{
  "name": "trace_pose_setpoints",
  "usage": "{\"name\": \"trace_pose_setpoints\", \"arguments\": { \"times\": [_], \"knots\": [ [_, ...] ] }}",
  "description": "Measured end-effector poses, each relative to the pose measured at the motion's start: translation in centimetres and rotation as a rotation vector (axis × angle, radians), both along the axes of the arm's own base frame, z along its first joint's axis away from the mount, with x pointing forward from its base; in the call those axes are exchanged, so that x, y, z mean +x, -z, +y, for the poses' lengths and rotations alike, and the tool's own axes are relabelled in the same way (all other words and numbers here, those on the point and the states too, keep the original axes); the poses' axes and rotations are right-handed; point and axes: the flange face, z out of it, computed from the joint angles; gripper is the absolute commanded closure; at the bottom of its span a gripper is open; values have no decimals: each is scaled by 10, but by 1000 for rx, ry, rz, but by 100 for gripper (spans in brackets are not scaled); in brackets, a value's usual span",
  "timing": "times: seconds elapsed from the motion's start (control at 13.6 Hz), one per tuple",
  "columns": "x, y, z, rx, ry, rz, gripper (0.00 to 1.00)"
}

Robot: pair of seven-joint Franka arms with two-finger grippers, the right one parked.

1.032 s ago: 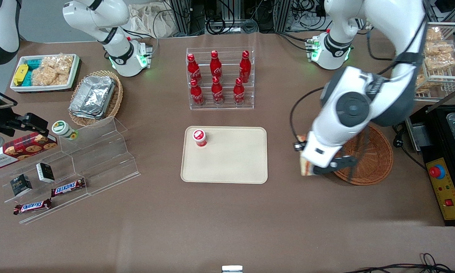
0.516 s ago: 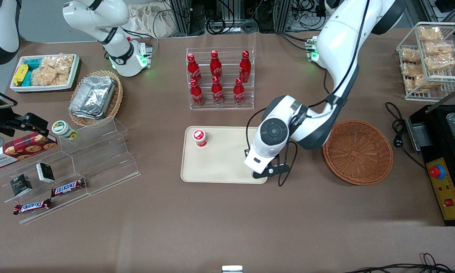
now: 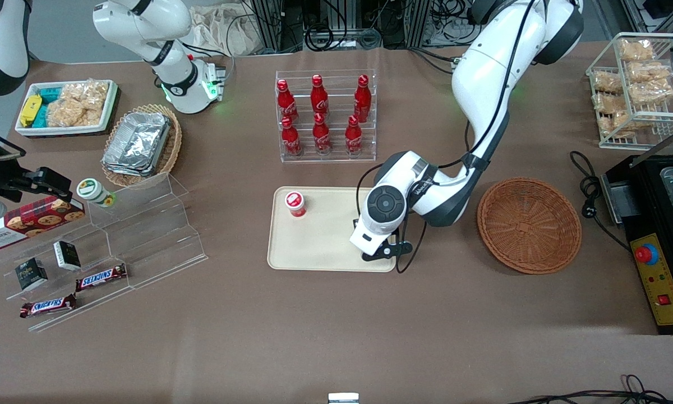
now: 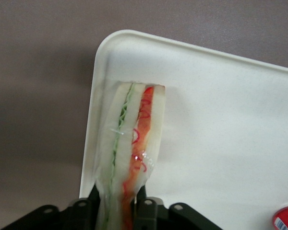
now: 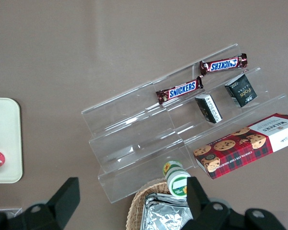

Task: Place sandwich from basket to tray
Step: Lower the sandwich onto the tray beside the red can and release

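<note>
While the pincer (image 4: 119, 203) grips its end, the sandwich (image 4: 129, 143) stretches lengthwise over the tray (image 4: 221, 143), toward its corner.

My gripper (image 4: 120, 211) holds the white sandwich (image 4: 129, 143), striped red and green, over the beige tray (image 3: 325, 247); reddish-brown woven basket (image 3: 530, 224) nearby.

The sandwich (image 4: 129, 148), a clear-wrapped wedge of pale bread showing green and red-orange filling stripes, is hanging clamped between the closed fingers of the gripper (image 4: 119, 203) just above the tray (image 3: 325, 241), near the tray's corner closest to the basket (image 3: 529, 225). The beige, low-rimmed tray is lying flat. The round reddish-brown wicker basket is sitting beside the tray, toward the working arm's end.
</note>
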Motion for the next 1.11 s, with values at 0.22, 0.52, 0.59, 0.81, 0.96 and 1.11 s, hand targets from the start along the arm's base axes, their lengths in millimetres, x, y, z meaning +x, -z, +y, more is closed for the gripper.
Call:
{"name": "trace_pose_setpoints", "arguments": {
  "times": [0.22, 0.52, 0.59, 0.81, 0.96, 1.11],
  "knots": [
    [3, -1, 3, 2, -5, -4, 0],
    [21, -33, 21, 6, -35, -32, 0],
    [27, -51, 33, 8, -49, -41, 0],
    [27, -104, 68, 8, -79, -92, 0],
    [4, -120, 86, 2, -78, -143, 0],
    [-28, -132, 104, 19, -46, -164, 0]
  ]
}}
